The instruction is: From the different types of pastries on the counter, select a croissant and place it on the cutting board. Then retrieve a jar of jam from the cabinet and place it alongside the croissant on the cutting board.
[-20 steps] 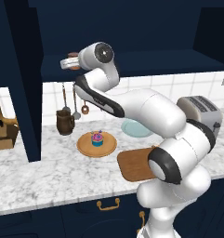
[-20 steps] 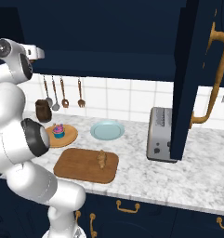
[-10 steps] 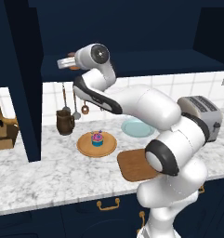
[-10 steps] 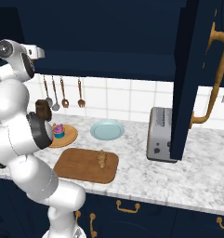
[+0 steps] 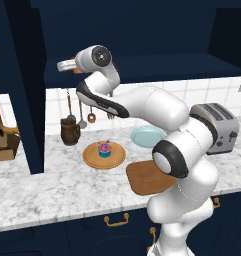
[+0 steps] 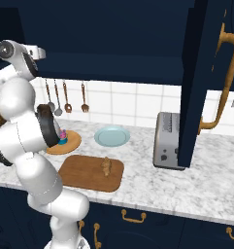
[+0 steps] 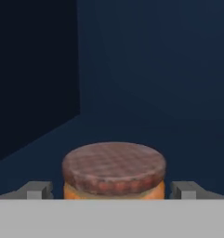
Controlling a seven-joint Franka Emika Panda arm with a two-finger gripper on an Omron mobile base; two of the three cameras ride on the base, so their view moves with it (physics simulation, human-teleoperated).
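Straddling the jar of jam (image 7: pixel 114 170), the tool (image 7: pixel 113 189) stands spread wide, gripping nothing.

From my station, the jar of jam (image 7: pixel 114 171) stood on the cabinet (image 5: pixel 142 35) shelf between my gripper (image 7: pixel 112 190) fingers. On the counter (image 6: pixel 152 182), the cutting board (image 6: pixel 91 172) lay at the front edge with the croissant (image 6: pixel 107 166) on its right part. The cupcake (image 5: pixel 105 149) sat on a plate (image 5: pixel 104 156) behind-left of the board, near a mug (image 5: pixel 70 131) at the back edge. A toaster (image 6: pixel 166 147) stood right.
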